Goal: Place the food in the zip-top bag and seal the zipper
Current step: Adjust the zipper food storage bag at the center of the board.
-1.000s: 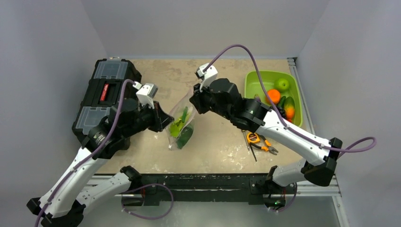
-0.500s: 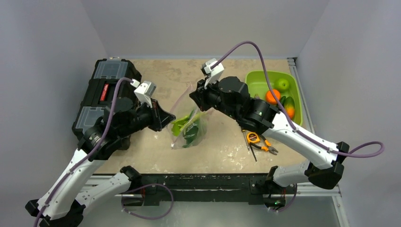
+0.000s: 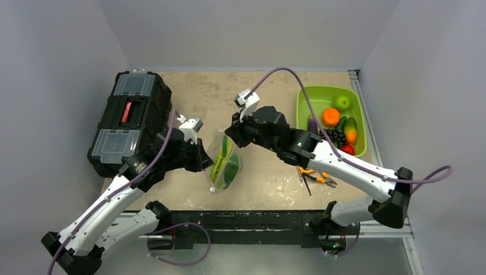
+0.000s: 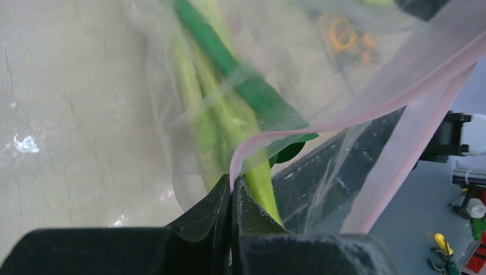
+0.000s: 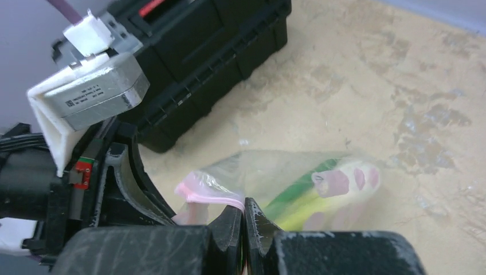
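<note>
Pinching one end of the zipper [image 4: 349, 106], the left gripper [image 4: 231, 192] is closed tight on the pink strip, jaws pressed together with only plastic between them. Right gripper [image 5: 244, 209] is doing the same on the other end, jaws narrow and clamped on the pink edge of the zip-top bag [image 5: 275, 172]. In the top view the left gripper [image 3: 205, 160] and right gripper [image 3: 232, 130] are sitting just either side of the bag [image 3: 224, 150], which is hanging between them over the near middle of the table [image 3: 269, 86]. Cannot tell if its lower end is touching the table. The food [image 3: 228, 171] is sitting inside the bag, dark leaves low, pale green stalks running up toward the mouth. In the left wrist view the pink strip is showing as two bands spreading apart, so the mouth is looking open there. Orange-handled pliers [image 3: 316, 175] are lying to the right near the right arm. Farther back, a black toolbox [image 3: 129, 120] is sitting on the left and a lime-green bin [image 3: 304, 94] with round fruits is sitting at the far right.
</note>
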Robot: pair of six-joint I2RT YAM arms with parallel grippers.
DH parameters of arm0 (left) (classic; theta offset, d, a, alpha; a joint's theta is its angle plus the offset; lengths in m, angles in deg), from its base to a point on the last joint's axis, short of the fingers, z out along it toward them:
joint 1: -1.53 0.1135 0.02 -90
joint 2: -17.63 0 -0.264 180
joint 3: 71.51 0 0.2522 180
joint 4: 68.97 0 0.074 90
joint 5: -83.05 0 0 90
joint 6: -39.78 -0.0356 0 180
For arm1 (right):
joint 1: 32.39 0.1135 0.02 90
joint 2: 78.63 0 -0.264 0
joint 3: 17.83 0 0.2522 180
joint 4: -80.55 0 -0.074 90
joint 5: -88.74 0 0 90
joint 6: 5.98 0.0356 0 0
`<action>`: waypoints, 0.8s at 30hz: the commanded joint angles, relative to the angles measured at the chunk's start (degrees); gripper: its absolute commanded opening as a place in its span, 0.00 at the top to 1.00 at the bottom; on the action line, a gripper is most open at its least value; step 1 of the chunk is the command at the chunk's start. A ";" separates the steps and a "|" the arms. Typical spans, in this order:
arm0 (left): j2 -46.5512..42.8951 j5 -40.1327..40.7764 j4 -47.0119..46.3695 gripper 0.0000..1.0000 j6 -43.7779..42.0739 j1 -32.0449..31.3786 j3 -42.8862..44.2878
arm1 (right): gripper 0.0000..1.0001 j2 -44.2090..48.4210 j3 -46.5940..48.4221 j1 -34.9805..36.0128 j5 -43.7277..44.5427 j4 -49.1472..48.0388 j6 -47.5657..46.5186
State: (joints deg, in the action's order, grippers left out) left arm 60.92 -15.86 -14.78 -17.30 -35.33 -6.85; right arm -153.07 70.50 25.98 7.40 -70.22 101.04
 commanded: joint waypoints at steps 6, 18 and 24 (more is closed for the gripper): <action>3.14 0.82 4.88 1.00 -6.17 0.47 20.87 | 1.00 -2.69 14.83 -0.26 1.91 -1.73 -5.55; -1.92 -0.68 4.65 1.00 -0.61 0.46 8.94 | 1.00 1.94 6.81 -0.27 0.97 -4.47 -2.11; -1.96 -0.59 4.48 1.00 -0.23 0.46 9.08 | 1.00 0.22 8.14 -0.27 1.05 -3.67 -3.23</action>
State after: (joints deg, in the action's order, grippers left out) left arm 59.30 -16.95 -9.80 -18.17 -35.18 -1.24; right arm -153.44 75.31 25.76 8.17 -68.63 97.82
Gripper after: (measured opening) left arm 0.006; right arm 0.004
